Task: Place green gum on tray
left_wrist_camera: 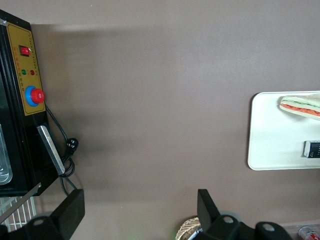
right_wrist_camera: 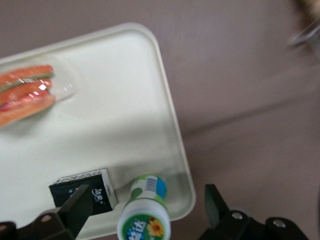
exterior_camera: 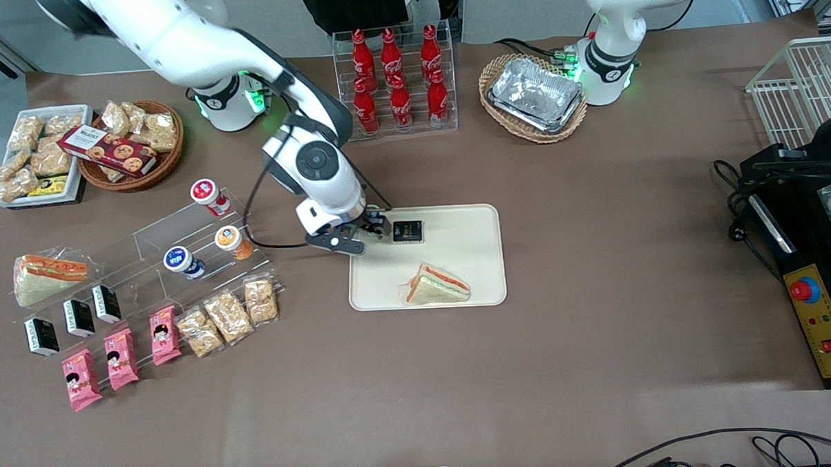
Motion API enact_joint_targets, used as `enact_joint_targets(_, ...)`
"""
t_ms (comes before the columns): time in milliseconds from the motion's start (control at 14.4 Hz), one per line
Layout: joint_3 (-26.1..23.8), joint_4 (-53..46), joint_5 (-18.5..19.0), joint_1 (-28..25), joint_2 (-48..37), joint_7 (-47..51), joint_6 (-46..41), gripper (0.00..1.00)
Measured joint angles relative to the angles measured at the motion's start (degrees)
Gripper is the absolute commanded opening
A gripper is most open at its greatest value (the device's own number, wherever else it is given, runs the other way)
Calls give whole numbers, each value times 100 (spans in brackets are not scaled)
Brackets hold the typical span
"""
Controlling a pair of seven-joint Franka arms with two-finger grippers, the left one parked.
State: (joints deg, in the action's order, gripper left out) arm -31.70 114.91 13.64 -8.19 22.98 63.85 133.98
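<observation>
Green gum (right_wrist_camera: 144,215): small round jar, green-rimmed white lid w/ flower print, green-white label. On tray (right_wrist_camera: 100,115) corner, mid-worktop, beside black packet (right_wrist_camera: 85,196). Between gripper (right_wrist_camera: 147,210) fingers (right_wrist_camera: 75,207), spread apart, not touching.

Smooth cream plastic tray (right_wrist_camera: 165,115); glossy green gum (right_wrist_camera: 145,212) label; matt brown tablecloth (exterior_camera: 630,253)

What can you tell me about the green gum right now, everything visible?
The green gum is a small round plastic jar with a green-rimmed white lid showing a flower print, and a green, white and blue label. It stands upright on the tray, close to a rounded corner by the rim, beside a small black box that it seems nearly to touch. The claw hangs open above it, fingers on either side, not gripping. In the front view the arm hides the jar.
</observation>
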Motion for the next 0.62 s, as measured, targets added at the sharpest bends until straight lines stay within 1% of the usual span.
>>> enact_joint_targets(208,29,-304,-37,171,-1022,-1001,-1249,100)
enact_joint_targets(278,47,-412,-163,332,-1341,-1365,-1636,100)
enact_joint_targets(417,87,-638,-459,853,-1794,-2397,-2181,100)
enact_joint_targets(556,145,-849,-577,1592,-2003,-3398,-2416,100)
enact_joint_targets(625,172,-929,-663,1950,-2026,-3706,-2461,100)
